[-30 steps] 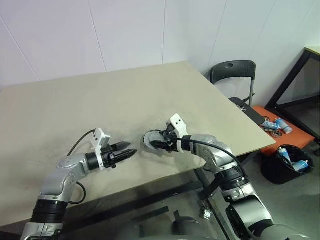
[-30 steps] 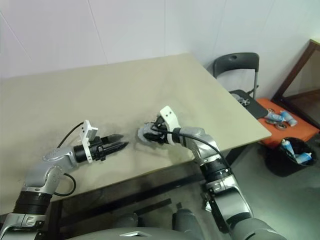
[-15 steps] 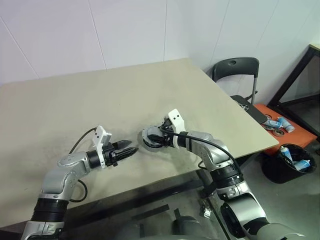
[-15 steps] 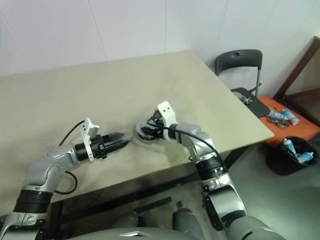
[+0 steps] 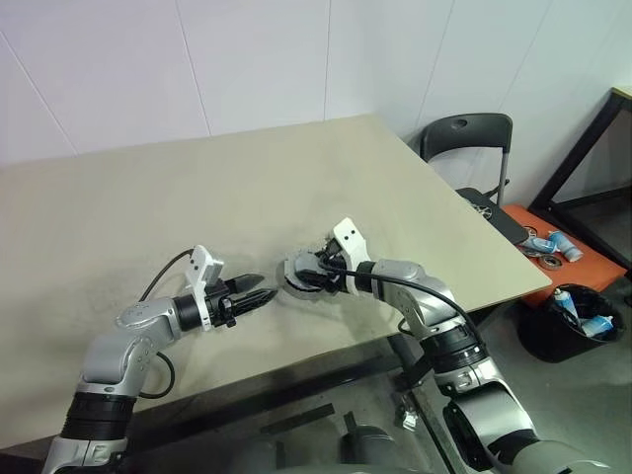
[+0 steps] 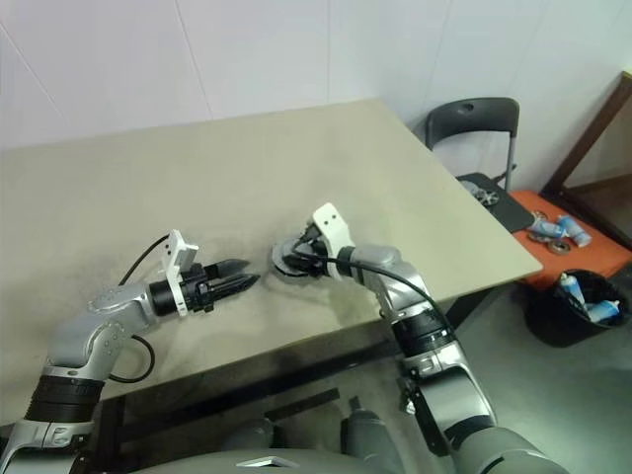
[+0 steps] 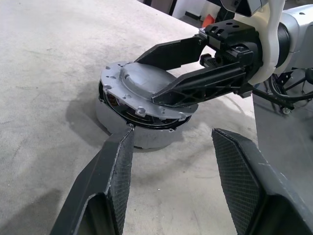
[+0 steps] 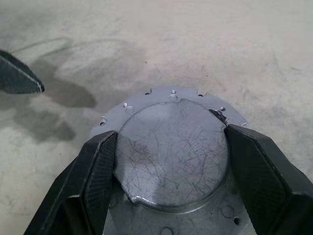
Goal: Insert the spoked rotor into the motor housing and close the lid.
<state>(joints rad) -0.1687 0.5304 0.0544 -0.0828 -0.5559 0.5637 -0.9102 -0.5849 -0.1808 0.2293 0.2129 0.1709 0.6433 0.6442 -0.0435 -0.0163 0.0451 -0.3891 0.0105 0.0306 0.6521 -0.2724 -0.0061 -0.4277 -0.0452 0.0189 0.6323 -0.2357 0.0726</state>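
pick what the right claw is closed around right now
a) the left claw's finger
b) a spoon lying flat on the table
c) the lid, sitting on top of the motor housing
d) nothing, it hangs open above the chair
c: the right claw has its two black fingers on either side of the raised centre of the lid, which rests on the motor housing on the table, while the left claw waits open beside it.

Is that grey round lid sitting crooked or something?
Yes. The lid sits tilted on the motor housing, one edge raised so a dark gap shows beneath it. The right gripper grips its raised centre. The left gripper waits open beside it.
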